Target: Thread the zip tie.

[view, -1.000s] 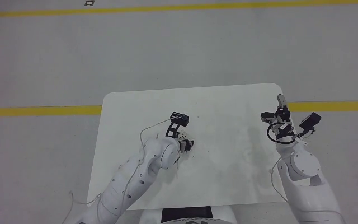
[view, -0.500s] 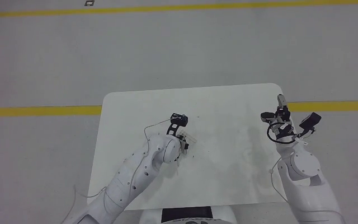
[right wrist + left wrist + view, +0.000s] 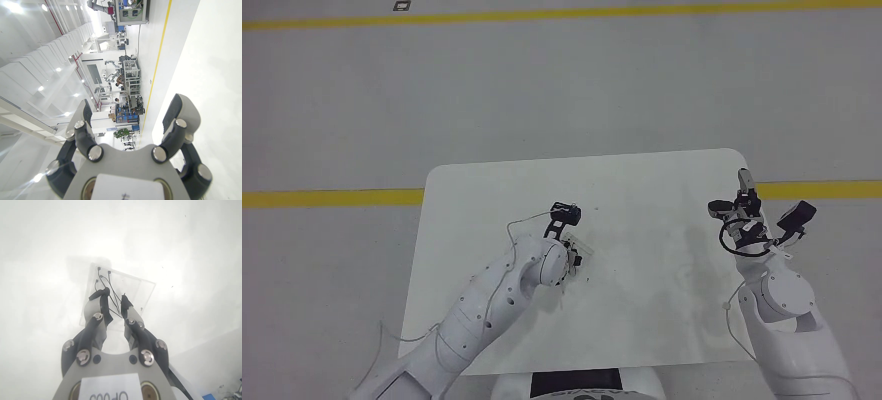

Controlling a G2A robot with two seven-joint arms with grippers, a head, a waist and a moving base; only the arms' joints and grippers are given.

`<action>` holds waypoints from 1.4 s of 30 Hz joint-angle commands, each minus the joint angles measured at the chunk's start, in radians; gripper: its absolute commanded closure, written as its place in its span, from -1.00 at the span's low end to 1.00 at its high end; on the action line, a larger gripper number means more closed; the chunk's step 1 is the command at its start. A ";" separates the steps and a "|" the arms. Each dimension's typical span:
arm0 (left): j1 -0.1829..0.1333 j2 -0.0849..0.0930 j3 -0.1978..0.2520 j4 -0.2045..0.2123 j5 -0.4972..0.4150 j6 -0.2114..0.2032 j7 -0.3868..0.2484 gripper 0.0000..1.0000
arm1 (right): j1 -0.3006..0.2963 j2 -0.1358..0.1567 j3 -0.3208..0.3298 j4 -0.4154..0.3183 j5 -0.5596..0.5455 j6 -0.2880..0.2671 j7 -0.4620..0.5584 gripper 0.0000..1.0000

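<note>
Pick-up step: left gripper (image 3: 115, 294), jaws apart, hangs over the zip ties (image 3: 109, 272) in the tray (image 3: 136, 289); next it must pinch one tie alone. Right gripper (image 3: 130, 100), also spread, sits at the table (image 3: 662, 200) edge

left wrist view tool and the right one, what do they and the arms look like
Both the left tool and right tool have a grey metal base, black linkages with silver pins, grey fingers with black pads and a white label. The left arm and right arm are white rounded shells with thin pale cables.
</note>
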 commanded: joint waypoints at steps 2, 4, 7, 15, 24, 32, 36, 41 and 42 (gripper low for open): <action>-0.009 -0.005 0.007 0.017 -0.007 0.000 0.003 0.60 | 0.000 0.000 0.000 0.000 0.000 0.000 0.000 -1.00; -0.015 -0.008 0.012 0.029 -0.011 0.000 0.006 0.56 | 0.000 0.000 0.000 0.000 0.000 0.000 0.000 -1.00; -0.024 -0.013 0.019 0.046 -0.017 0.000 0.010 0.56 | 0.000 0.000 0.000 0.000 0.000 0.000 0.000 -1.00; -0.050 -0.025 0.034 0.096 -0.022 0.000 0.013 0.58 | 0.000 0.000 0.000 0.000 0.000 0.000 0.000 -1.00; -0.065 -0.043 0.042 0.135 -0.010 0.000 0.009 0.56 | 0.000 0.000 0.000 0.000 0.000 0.000 0.000 -1.00; -0.075 -0.060 0.044 0.160 0.003 0.000 0.001 0.70 | 0.000 0.000 0.000 0.000 0.000 0.000 0.000 -1.00; -0.073 -0.066 0.039 0.164 0.015 0.000 -0.003 0.74 | 0.000 0.000 0.000 0.000 0.000 0.000 0.000 -1.00; -0.068 -0.072 0.031 0.162 0.031 0.000 -0.010 0.80 | 0.000 0.000 0.000 0.000 0.000 0.000 0.000 -1.00; -0.066 -0.073 0.028 0.161 0.035 0.000 -0.012 0.82 | 0.000 0.000 0.000 0.000 0.000 0.000 0.000 -1.00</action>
